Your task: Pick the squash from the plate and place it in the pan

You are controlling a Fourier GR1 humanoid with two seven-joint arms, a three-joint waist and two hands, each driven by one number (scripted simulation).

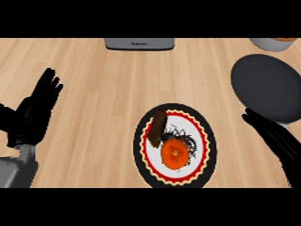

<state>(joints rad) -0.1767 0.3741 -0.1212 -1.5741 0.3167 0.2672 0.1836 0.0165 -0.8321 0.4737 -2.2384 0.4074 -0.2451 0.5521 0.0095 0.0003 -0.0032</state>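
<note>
The right hand (274, 137) comes in from the lower right corner of the counter (100, 84) and slants up and to the left. It is seen almost edge-on, as a dark narrow band. Its fingers are stretched out straight and close together, and it holds nothing. The fingertips lie just beside the near rim of the pan (270, 86); whether they touch the rim cannot be told. The hand is apart from the plate (138, 145), with a strip of bare wood between them.

The left hand (32, 115) rests near the left edge of the counter. It is open, fingers up and thumb spread out to the left, on a grey forearm that rises from the lower left corner. It touches nothing.

The squash (175, 153), round and orange, lies on the plate, in its near half. A long brown piece (156, 129) lies on the far left part of the plate, its lower end touching the squash or very close to it. The plate has a black and red rim and stands near the middle of the near edge.

The pan, dark grey and round, lies toward the right edge, beyond and to the right of the plate, and holds nothing.

At the far edge stand a grey box (140, 43) near the middle and a grey container (274, 43) at the far right corner.
</note>
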